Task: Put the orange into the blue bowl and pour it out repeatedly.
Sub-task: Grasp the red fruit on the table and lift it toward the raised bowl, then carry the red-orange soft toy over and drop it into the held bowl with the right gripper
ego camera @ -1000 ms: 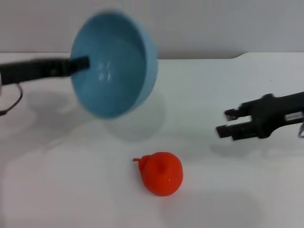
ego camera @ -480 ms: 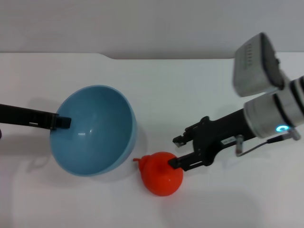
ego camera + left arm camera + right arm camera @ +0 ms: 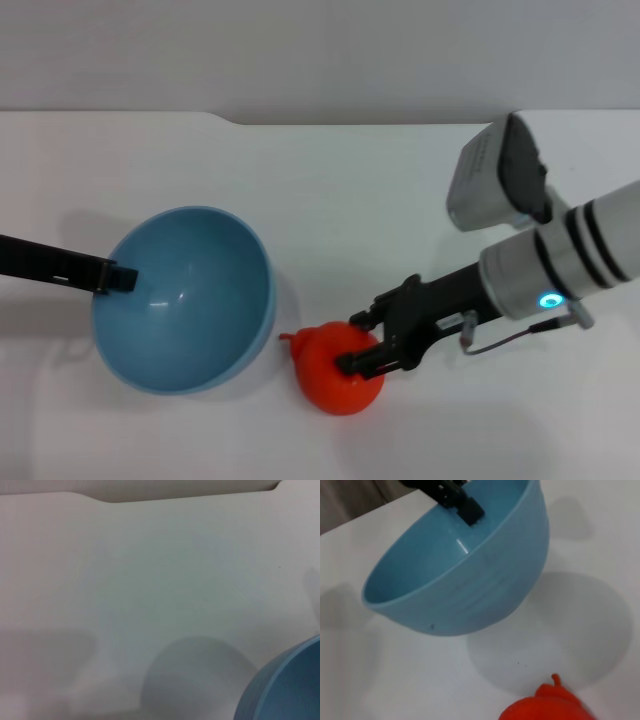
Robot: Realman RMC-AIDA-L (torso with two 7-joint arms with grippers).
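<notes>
Orange sitting on white desk just beside blue bowl; right gripper reaching over it, jaws spread around its top; left gripper pinching bowl's rim, holding it tilted; open desk stretching behind; grey wall beyond.

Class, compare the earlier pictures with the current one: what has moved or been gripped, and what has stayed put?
The left pincer lowered the blue bowl from tipped on its side to nearly upright, still gripping its rim. The right pincer advanced from the right to straddle the orange. The orange stayed put on the table.
</notes>
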